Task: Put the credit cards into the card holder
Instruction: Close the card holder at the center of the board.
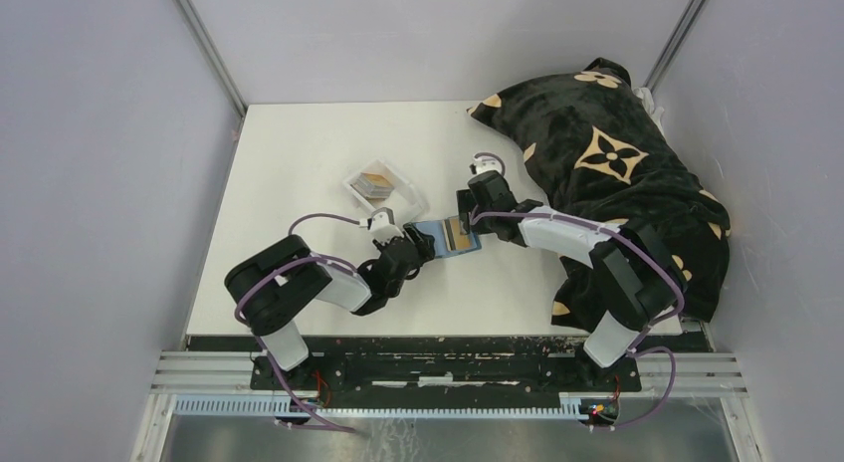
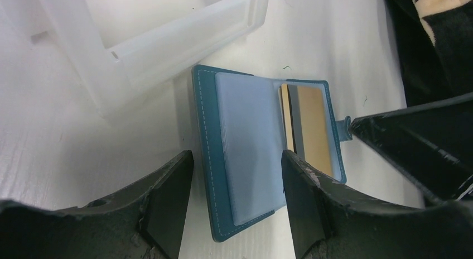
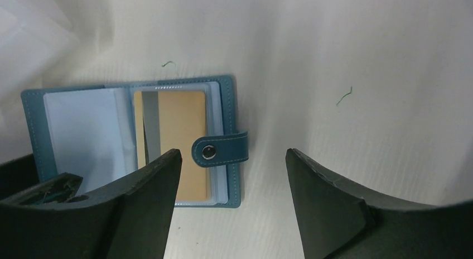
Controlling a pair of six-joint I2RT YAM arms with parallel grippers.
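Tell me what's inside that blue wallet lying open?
The wallet holds clear plastic sleeves. One tan card with a grey stripe sits in a sleeve on the snap-tab side; the other side's sleeves look empty. Whether more cards lie beneath it cannot be seen.

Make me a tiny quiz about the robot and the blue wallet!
1. True or false: the card holder lies open on the table.
2. Pick one. Where is the gold card? A: inside the card holder. B: on the black blanket. C: on the floor.
3. Fill the gap: the left fingers and the right fingers are both ____ (open or shut).

Key: 1 true. 2 A. 3 open.
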